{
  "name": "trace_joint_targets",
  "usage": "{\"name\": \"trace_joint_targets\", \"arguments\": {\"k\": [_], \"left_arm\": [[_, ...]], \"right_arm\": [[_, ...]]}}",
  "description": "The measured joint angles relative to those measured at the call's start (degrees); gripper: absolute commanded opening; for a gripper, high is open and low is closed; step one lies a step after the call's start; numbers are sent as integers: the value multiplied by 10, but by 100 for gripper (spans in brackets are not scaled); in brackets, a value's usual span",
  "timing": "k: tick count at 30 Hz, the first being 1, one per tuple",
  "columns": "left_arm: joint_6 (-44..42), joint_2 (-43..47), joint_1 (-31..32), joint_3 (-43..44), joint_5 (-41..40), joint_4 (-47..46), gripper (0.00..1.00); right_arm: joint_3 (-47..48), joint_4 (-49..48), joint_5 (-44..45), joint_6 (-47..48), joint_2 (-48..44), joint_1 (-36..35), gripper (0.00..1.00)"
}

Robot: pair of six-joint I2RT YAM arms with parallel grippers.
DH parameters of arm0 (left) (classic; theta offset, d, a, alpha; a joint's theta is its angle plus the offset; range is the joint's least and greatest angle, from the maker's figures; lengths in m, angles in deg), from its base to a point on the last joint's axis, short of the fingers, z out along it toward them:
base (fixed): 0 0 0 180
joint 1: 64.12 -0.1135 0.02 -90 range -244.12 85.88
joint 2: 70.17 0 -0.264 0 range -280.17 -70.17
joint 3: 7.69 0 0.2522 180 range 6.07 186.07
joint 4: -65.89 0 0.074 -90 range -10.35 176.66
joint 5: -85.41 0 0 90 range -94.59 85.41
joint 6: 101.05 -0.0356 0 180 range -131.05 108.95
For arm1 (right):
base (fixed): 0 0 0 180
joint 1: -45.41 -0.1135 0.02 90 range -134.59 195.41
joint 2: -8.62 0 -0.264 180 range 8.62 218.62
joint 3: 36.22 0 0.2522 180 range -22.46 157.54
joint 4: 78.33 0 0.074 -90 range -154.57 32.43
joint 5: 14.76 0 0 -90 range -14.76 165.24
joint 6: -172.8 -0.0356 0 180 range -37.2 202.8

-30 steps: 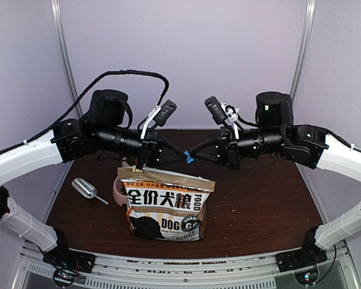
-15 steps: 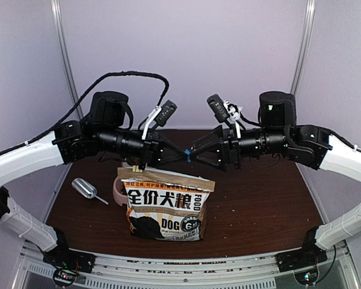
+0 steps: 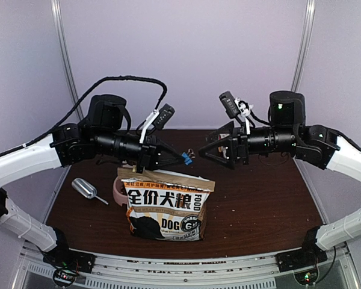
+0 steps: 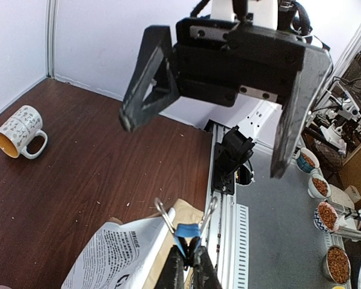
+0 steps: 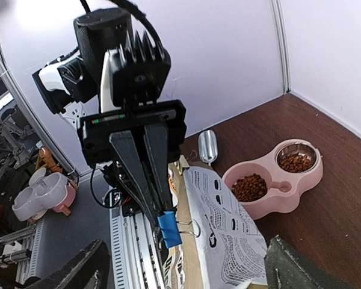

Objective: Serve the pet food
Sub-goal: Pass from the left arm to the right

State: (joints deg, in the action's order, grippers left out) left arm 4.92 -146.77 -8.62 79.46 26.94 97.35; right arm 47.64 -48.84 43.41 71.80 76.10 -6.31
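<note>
We see kibble (image 5: pixel 249 185) in both cups of the bowl (image 5: pixel 281 188) behind the bag (image 3: pixel 165 205), so we judge serving mostly done; clipping the bag shut seems left. Our left gripper (image 4: pixel 188 253) pinches the clip (image 4: pixel 186 231) just above the bag. The right gripper (image 3: pixel 203 146) hangs spread wide, empty. We count one bag, one bowl, one clip, one scoop (image 3: pixel 84 188).
</note>
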Motion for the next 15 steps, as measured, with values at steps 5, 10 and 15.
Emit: {"name": "trace_joint_targets", "arguments": {"k": [5, 10, 15], "left_arm": [[-6, 3, 0, 0, 1, 0, 0], [-10, 3, 0, 0, 3, 0, 0], [-11, 3, 0, 0, 9, 0, 0]], "right_arm": [[0, 17, -52, -12, 33, 0, 89], [0, 27, -81, -14, 47, 0, 85], [8, 26, -93, -17, 49, 0, 81]]}}
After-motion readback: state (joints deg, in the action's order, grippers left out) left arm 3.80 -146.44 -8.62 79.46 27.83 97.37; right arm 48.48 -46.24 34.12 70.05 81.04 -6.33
